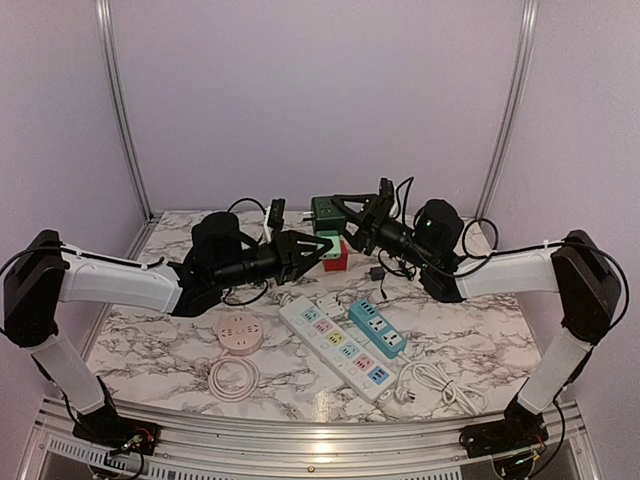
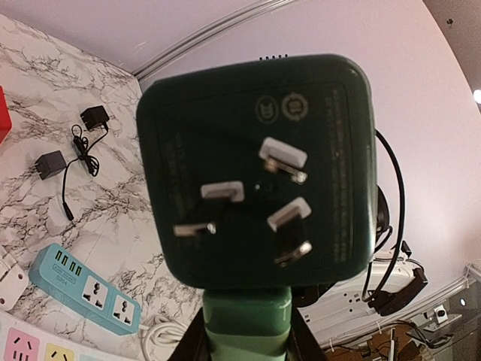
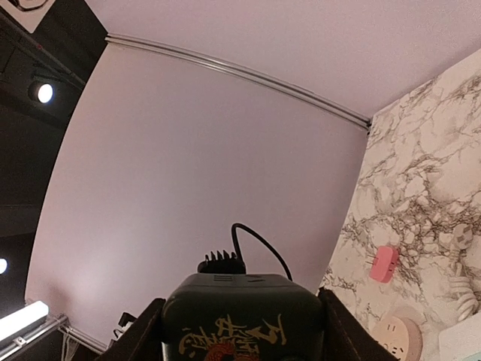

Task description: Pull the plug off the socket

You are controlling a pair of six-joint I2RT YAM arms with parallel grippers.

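Note:
A dark green cube socket [image 1: 324, 210] is held off the table at the back centre, and my right gripper [image 1: 343, 216] is shut on it from the right. In the right wrist view the cube [image 3: 242, 316] fills the gap between the fingers, with the left arm's wrist camera and its cable on its far side. My left gripper [image 1: 318, 246] is shut on a light green plug [image 1: 326, 243] just below the cube. In the left wrist view the light green plug [image 2: 246, 320] meets the lower edge of the cube [image 2: 255, 165], whose face shows metal pins. I cannot tell if it is seated.
A red cube [image 1: 337, 261] sits under the grippers. A white power strip [image 1: 335, 345] and a blue one [image 1: 377, 328] lie at the front centre, with a round pinkish socket [image 1: 239, 333], a coiled white cable [image 1: 233, 378] and black adapters [image 1: 377, 272] nearby.

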